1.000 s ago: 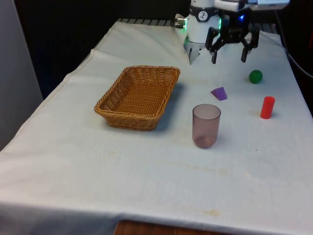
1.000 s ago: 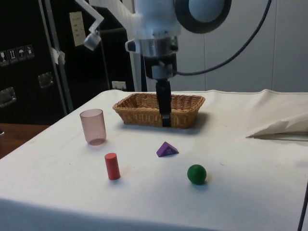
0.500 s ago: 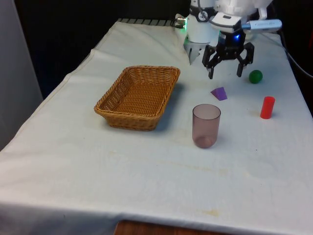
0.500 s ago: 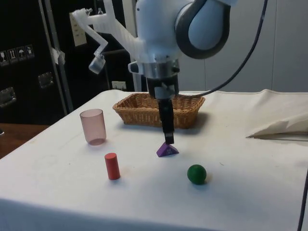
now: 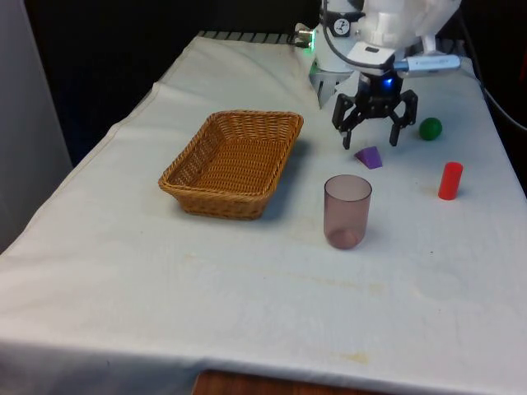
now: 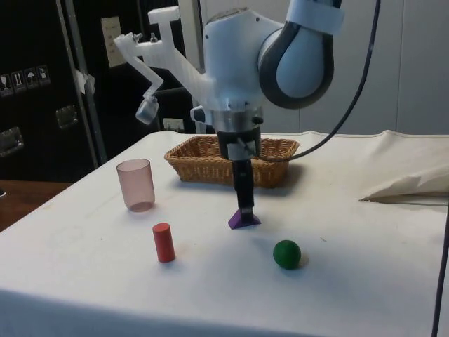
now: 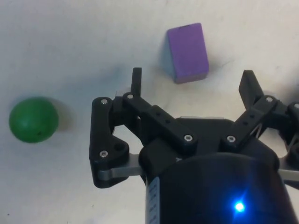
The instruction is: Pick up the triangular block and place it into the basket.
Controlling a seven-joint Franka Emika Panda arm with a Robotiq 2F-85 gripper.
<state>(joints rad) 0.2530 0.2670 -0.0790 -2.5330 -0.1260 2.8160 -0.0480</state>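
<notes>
1. The gripper (image 5: 370, 141) hangs just above the purple triangular block (image 5: 369, 157), fingers spread apart with nothing between them.
2. The block lies on the white cloth (image 5: 247, 271), apart from the wicker basket (image 5: 233, 162).
3. A green ball (image 5: 430, 128) and a red cylinder (image 5: 450, 181) sit towards the table's edge on the front view's right.
4. A translucent cup (image 5: 347, 211) stands near the block; bare cloth separates block and basket.

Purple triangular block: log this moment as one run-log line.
phase: approach | gripper: open, low over purple triangular block, not gripping | block: on white cloth | woven wicker basket: empty | placed: no
</notes>
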